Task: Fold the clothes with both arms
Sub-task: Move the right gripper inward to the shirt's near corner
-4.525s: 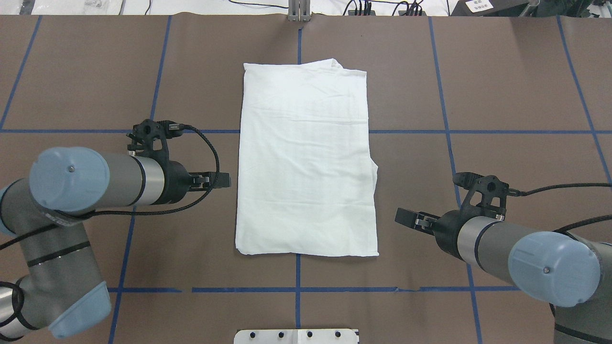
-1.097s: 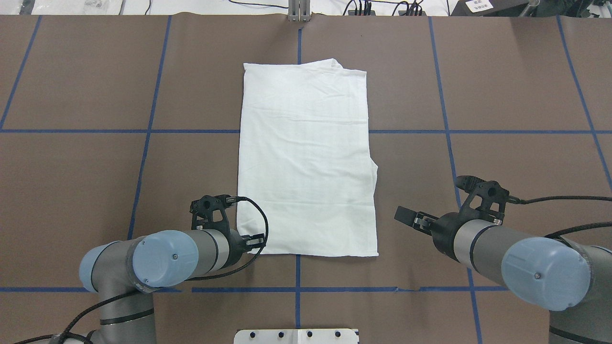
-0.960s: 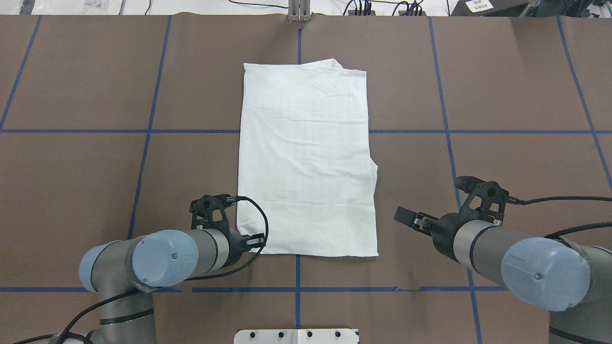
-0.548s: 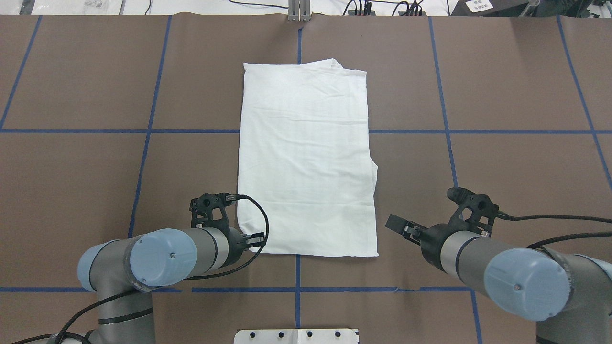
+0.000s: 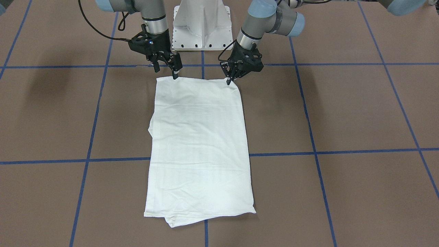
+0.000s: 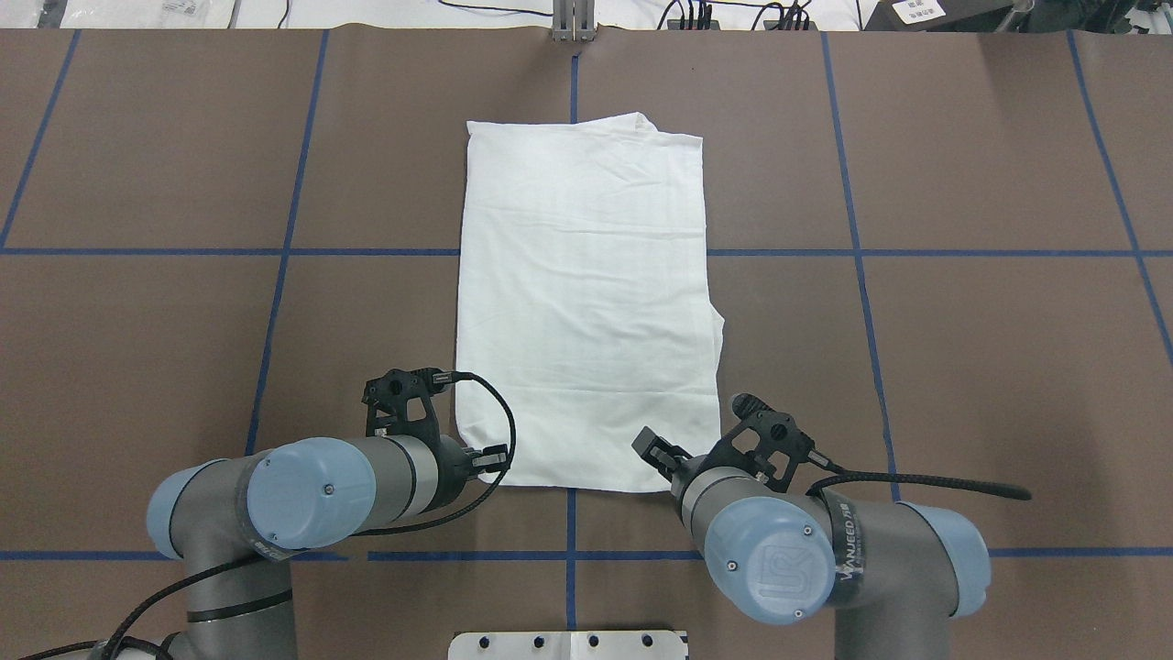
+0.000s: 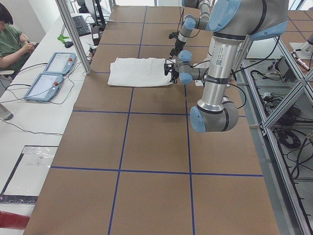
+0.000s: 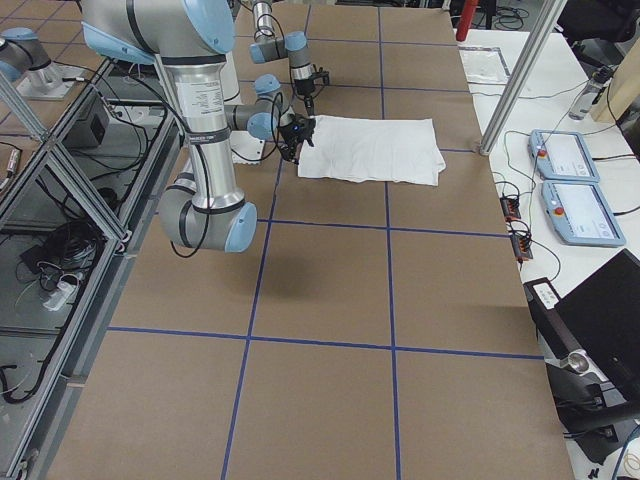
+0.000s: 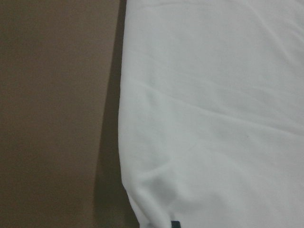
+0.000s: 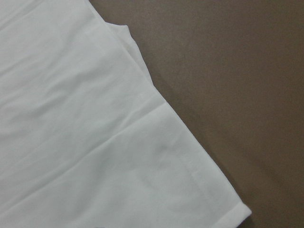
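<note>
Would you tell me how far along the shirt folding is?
Done: the T-shirt lies as a narrow rectangle, no sleeves sticking out. In hand: the left gripper seems pinched on one near corner; the right gripper hangs open over the other. Left: closing it, then folding the near edge over.

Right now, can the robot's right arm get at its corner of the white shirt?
Probably yes. The right gripper is at the corner of the T-shirt nearest the robot, jaws apart, and nothing lies between them.
</note>
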Action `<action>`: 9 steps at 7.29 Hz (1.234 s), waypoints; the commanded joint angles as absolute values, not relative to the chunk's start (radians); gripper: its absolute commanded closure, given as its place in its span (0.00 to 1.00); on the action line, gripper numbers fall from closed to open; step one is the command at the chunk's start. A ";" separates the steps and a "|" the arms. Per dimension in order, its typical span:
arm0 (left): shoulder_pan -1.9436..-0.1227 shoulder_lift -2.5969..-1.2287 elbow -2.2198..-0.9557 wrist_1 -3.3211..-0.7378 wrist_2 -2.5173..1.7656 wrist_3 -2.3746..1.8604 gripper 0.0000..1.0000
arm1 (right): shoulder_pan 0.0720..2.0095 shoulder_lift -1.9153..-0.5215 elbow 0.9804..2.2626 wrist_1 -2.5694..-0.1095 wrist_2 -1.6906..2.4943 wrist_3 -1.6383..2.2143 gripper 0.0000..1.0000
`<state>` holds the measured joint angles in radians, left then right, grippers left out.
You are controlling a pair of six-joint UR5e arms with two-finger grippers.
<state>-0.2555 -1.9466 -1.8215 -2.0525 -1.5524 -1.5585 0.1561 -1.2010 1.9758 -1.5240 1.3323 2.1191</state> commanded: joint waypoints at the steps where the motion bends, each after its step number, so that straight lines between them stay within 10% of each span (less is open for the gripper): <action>1: -0.256 -1.947 -1.825 -2.052 -1.552 -1.560 1.00 | 0.143 -1.175 1.925 -1.537 1.333 2.215 0.06; 9: -0.256 -1.947 -1.835 -2.052 -1.552 -1.560 1.00 | 0.143 -1.126 1.881 -1.586 1.325 2.247 0.12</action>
<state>-0.2562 -1.9466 -1.8334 -2.0525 -1.5524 -1.5601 0.1427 -1.1287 1.8844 -1.5826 1.3254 2.2469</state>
